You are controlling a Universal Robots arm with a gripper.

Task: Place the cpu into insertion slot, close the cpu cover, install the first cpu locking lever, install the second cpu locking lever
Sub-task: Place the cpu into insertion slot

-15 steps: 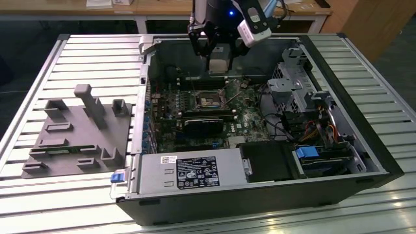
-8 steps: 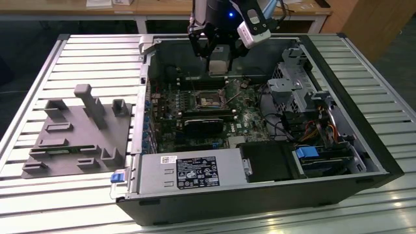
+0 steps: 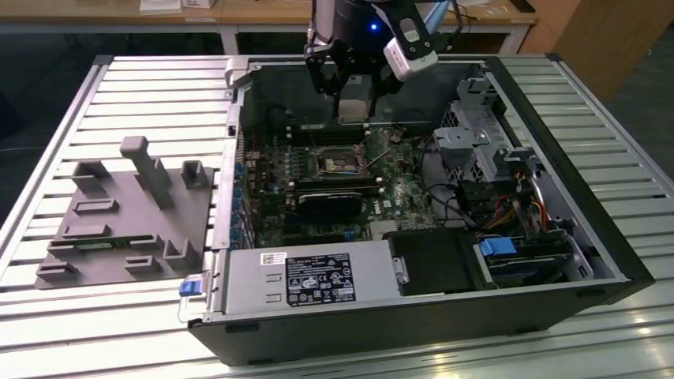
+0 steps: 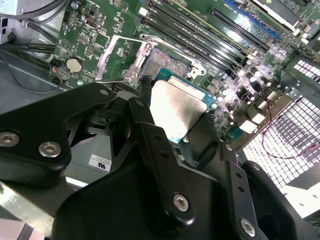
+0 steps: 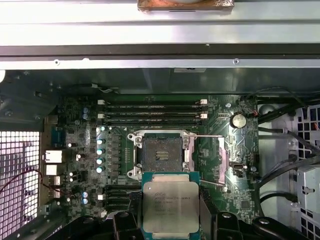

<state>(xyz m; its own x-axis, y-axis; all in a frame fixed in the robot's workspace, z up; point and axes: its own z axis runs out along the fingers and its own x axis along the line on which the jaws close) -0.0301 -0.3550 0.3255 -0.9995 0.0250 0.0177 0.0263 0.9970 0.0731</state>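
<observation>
While my claw [image 4: 175, 119] grips the cpu [image 5: 170, 207] by its sides, I see the insertion slot [image 5: 162, 156] open below it.

This looks like a robotics lab or workshop. An open computer case [image 3: 421, 324] lies on a slatted metal bench [image 3: 147, 95] beside a grey moulded parts holder [image 3: 116, 229]. A robot arm [image 3: 342, 20] hangs over it, and wooden desks [image 3: 263, 12] stand behind.
</observation>
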